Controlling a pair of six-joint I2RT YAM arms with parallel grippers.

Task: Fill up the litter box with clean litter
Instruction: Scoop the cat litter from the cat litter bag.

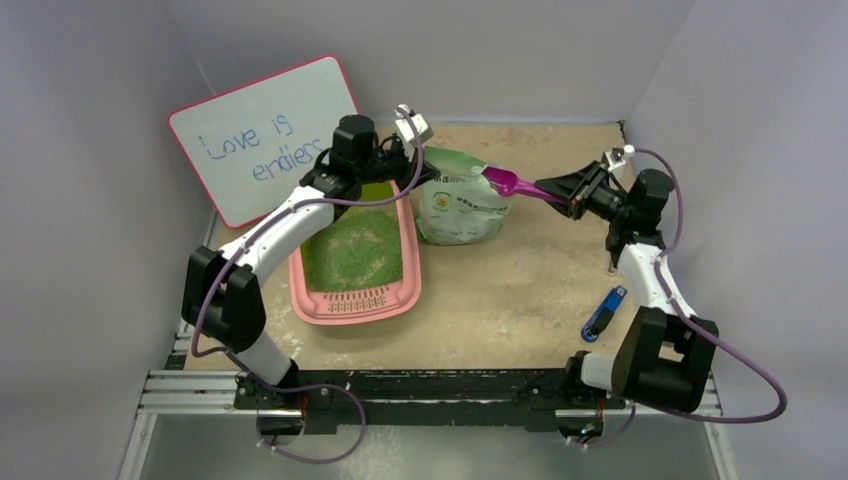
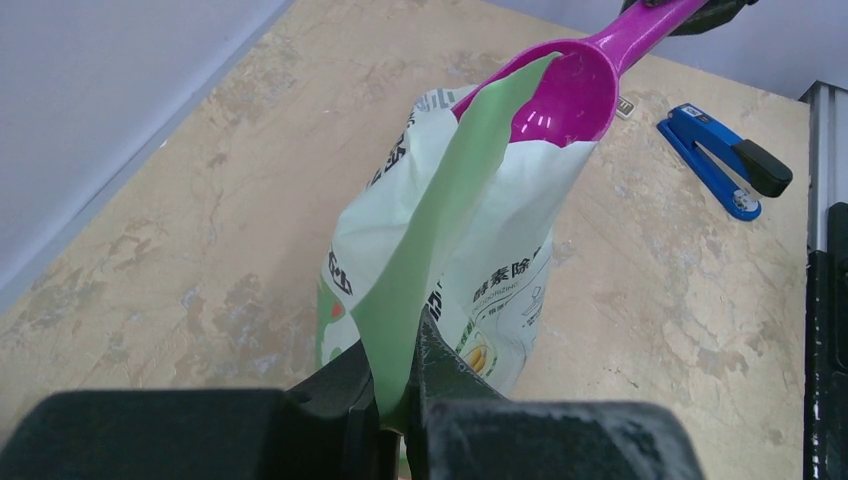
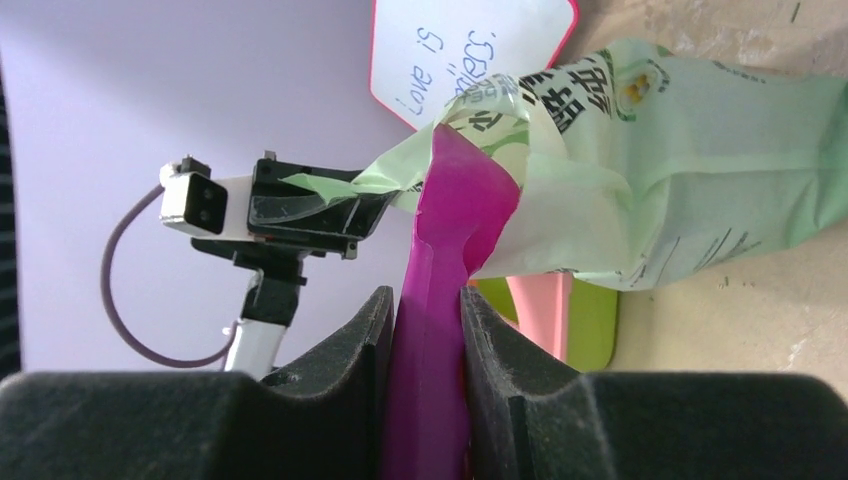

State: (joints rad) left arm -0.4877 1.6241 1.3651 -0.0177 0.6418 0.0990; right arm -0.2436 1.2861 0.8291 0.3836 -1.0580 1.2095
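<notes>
The pink litter box [image 1: 400, 295] with its lime-green inner wall sits left of centre and holds green litter [image 1: 355, 250]; a corner of it also shows in the right wrist view [image 3: 545, 315]. The pale green printed bag [image 1: 460, 205] stands just right of it. My left gripper [image 1: 412, 152] is shut on the bag's top flap [image 2: 420, 290] and holds the mouth open. My right gripper [image 1: 578, 190] is shut on the handle of a magenta scoop [image 1: 512, 182]. The scoop's bowl [image 2: 560, 95] sits at the bag's mouth and looks empty.
A whiteboard with blue writing [image 1: 265, 135] leans on the back left wall. A blue stapler [image 1: 604, 312] lies at the right front, also in the left wrist view [image 2: 725, 160]. Purple walls close in the table [image 1: 520, 290] on three sides.
</notes>
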